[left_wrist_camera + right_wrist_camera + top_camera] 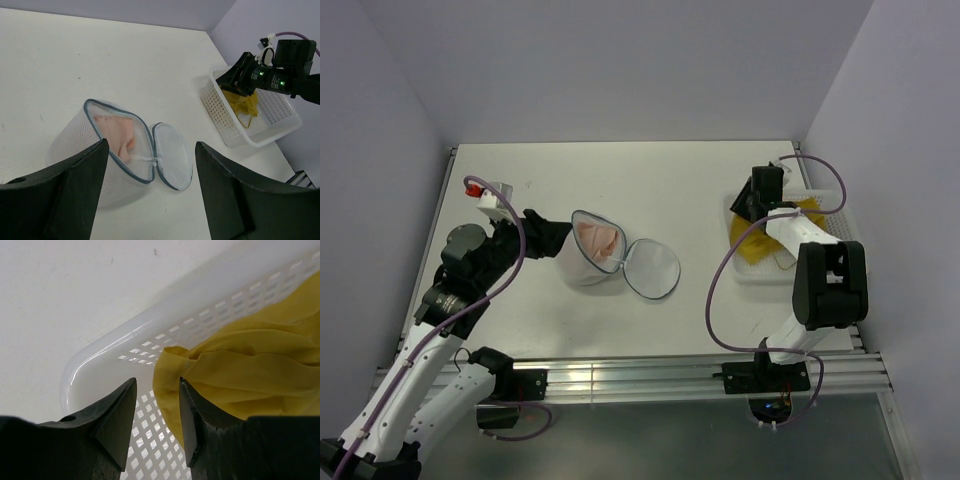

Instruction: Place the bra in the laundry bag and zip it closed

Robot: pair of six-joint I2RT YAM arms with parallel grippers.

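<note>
On the white desk [620,170], the domed mesh laundry bag [75,145] is seen just ahead of the wide-spread left tool [151,147], pink bra [117,131] tucked inside, round lid [175,155] flopped open. Unbraced, the soft mesh could be crumpled or shoved away during zipping. The right tool [157,382] is held half parted over yellow cloth [240,370]

A white lattice basket [227,131] stands on the right side of the white table [650,180], near the wall. A crumpled yellow cloth [240,370] lies inside it, bunched close to one lattice side.
</note>
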